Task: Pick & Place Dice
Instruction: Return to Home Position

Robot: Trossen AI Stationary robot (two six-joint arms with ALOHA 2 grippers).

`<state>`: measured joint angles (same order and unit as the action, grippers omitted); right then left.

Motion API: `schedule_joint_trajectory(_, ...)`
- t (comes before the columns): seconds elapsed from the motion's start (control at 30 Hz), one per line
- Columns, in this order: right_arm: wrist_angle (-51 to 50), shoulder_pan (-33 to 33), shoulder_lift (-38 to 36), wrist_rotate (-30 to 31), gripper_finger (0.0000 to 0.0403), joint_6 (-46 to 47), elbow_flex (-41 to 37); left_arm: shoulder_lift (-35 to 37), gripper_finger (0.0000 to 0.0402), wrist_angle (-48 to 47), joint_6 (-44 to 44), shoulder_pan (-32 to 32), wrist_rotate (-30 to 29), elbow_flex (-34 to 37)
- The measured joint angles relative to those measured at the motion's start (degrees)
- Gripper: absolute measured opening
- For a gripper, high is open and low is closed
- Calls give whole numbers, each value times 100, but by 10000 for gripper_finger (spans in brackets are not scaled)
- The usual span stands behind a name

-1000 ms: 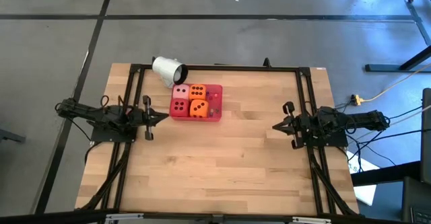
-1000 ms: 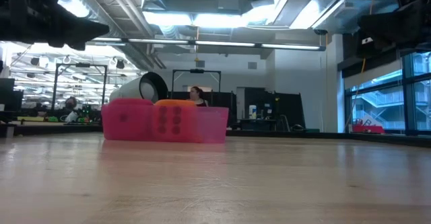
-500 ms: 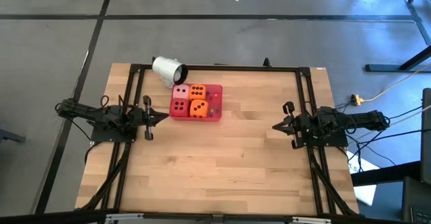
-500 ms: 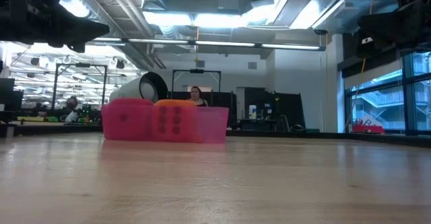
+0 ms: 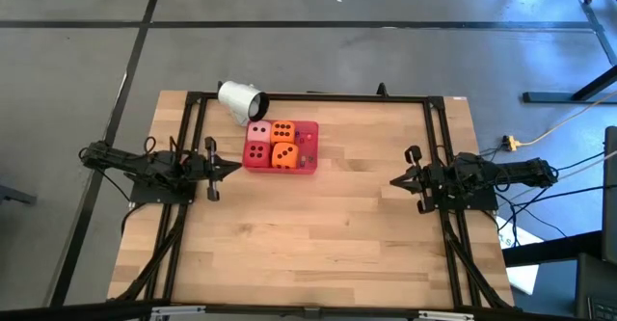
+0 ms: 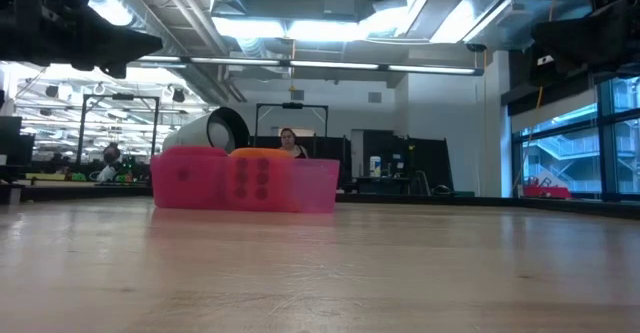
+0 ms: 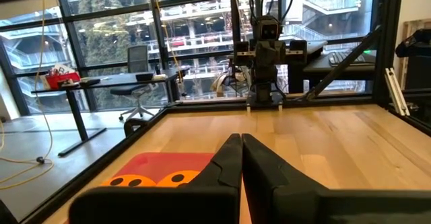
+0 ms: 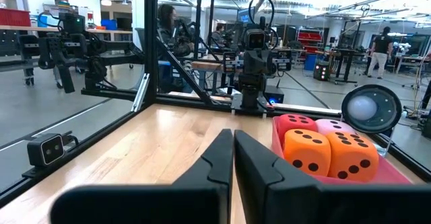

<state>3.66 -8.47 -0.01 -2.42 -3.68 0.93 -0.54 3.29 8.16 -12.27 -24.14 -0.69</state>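
Note:
Four dice sit in a two-by-two block in the left part of a flat red tray (image 5: 307,149) on the table's far half: pale pink die (image 5: 258,131), orange die (image 5: 282,130), red die (image 5: 256,153), second orange die (image 5: 283,155). The right wrist view shows the orange pair (image 8: 330,153) in front and the red die (image 8: 296,122) and pink die (image 8: 333,126) behind. My left gripper (image 5: 234,168) is shut, level, just left of the tray's near corner. My right gripper (image 5: 395,180) is shut, level, well right of the tray.
A white lamp is at the tray's far left corner, its mouth toward the tray. A black frame (image 5: 308,96) runs around the table's edges. Bare wood lies between the grippers and toward the near edge. People show in the room behind.

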Motion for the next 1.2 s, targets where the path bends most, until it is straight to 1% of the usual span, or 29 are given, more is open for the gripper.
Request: schedule_joint_trajectory(1.2,0,1,0,2,16,-2,2,0,2,-2,9,0,0,0)
